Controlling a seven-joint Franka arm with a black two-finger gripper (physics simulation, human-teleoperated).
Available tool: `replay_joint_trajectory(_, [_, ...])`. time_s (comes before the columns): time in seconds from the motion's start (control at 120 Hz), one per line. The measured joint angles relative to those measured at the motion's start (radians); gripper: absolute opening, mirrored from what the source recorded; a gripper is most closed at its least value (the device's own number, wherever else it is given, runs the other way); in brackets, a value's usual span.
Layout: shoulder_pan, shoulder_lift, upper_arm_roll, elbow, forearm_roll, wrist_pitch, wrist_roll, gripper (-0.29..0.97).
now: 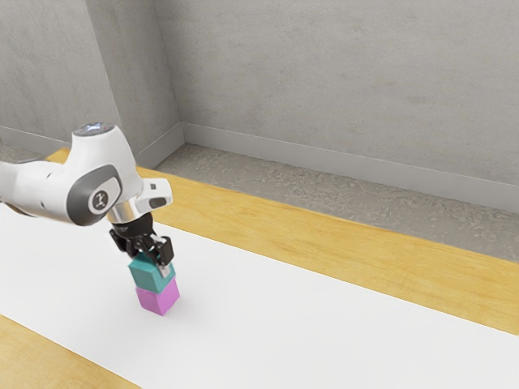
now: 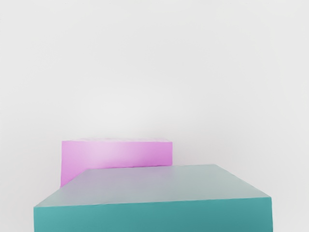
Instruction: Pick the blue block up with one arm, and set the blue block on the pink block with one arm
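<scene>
A teal-blue block (image 1: 147, 274) sits on top of a pink block (image 1: 157, 297) on the white tabletop, slightly offset from it. My black gripper (image 1: 149, 256) is at the blue block's top, its fingers down on two sides of it, shut on it. In the wrist view the blue block (image 2: 159, 195) lies right under my hand, with the pink block (image 2: 116, 157) showing beyond and below it.
The white table surface (image 1: 308, 324) stretches to the exterior view's right. A wooden border (image 1: 340, 243) runs along its far side, and another wooden strip (image 1: 40, 356) lies at the near left. Grey walls and floor stand behind.
</scene>
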Motion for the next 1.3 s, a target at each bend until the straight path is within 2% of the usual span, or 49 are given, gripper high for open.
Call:
replay_joint_trajectory(0.208, [0.001,-0.019,0.001,-0.007,0.006,0.073,0.013,0.38])
replay_joint_trajectory(0.392, [0.0,-0.077,0.004,-0.025,-0.003,-0.006,0.012,0.38])
replay_joint_trajectory(0.708, [0.037,-0.033,0.017,-0.029,-0.017,-0.086,0.036,0.38])
replay_joint_trajectory(0.817, [0.039,0.0,0.017,-0.028,-0.022,-0.057,0.06,0.38])
replay_joint_trajectory(1.3, [0.034,0.023,0.009,-0.019,-0.051,0.034,0.132,0.38])
